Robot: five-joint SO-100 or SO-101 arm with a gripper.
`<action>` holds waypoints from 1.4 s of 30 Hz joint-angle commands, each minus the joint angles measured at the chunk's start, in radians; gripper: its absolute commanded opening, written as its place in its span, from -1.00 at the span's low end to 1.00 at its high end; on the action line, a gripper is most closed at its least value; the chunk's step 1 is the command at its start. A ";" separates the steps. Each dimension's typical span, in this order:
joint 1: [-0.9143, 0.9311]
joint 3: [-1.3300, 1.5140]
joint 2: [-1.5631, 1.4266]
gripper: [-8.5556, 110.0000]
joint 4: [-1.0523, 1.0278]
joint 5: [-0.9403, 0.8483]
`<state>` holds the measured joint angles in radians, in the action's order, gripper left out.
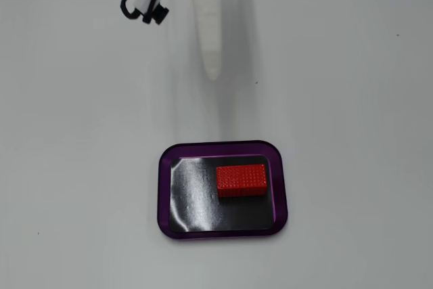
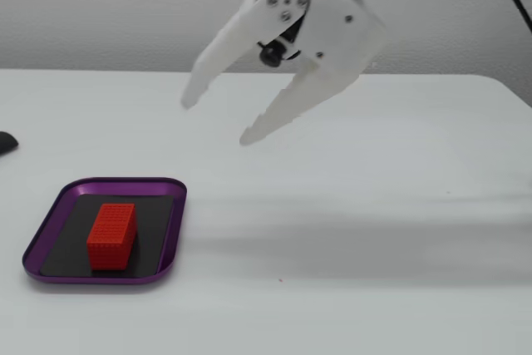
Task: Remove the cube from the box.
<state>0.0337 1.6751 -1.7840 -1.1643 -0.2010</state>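
We are at the approach: our tool, spread and empty, hangs well apart from the cube in the box; next, descend over it.

No readable text, label, brand or number shows in either fixed view.

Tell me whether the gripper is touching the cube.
Apart. In a fixed view the open gripper hangs above bare table, well clear of the cube lying in the box.
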 commanded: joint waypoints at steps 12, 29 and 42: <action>-0.081 -0.804 0.655 -0.44 -0.221 0.054; 0.008 -0.805 0.762 -0.44 -0.153 0.040; 0.023 -0.795 0.762 -0.45 -0.147 0.046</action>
<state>0.0552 0.8989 -1.0063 -1.3254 -0.1565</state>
